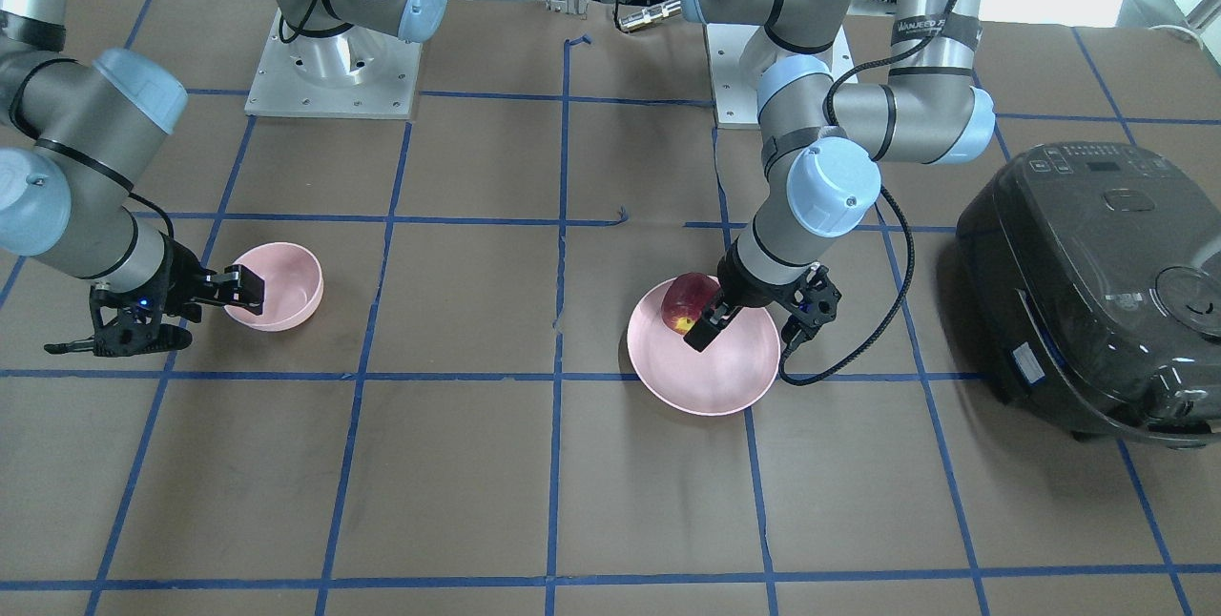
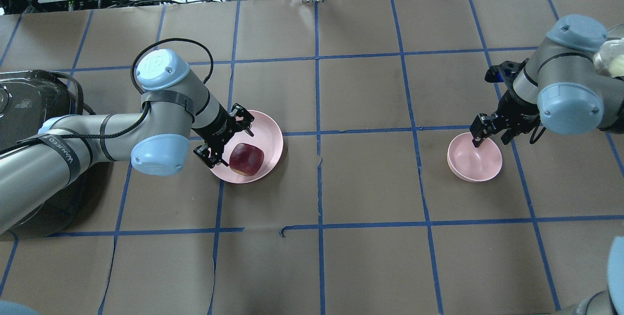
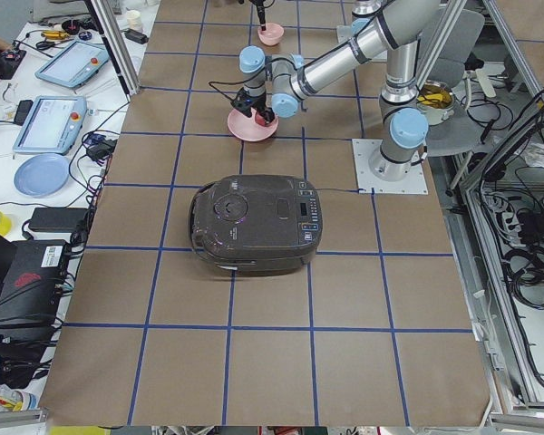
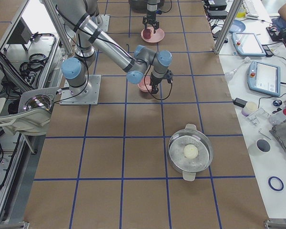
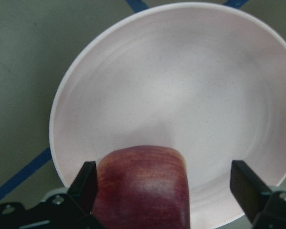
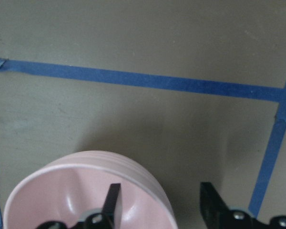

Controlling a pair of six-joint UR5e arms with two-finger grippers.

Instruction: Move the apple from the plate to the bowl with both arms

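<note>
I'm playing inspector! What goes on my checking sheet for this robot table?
Surface: table covered in brown paper with a blue tape grid.
Job's things: apple on the plate, near its edge; bowl far off, no fruit in it.
Clutter: dark rice cooker; metal pot.
Grippers: left gripper open around the apple; right gripper open, straddling the bowl's rim.
Cables: black cable loops off the left arm.
Surroundings: side bench with blue-rimmed trays.
</note>
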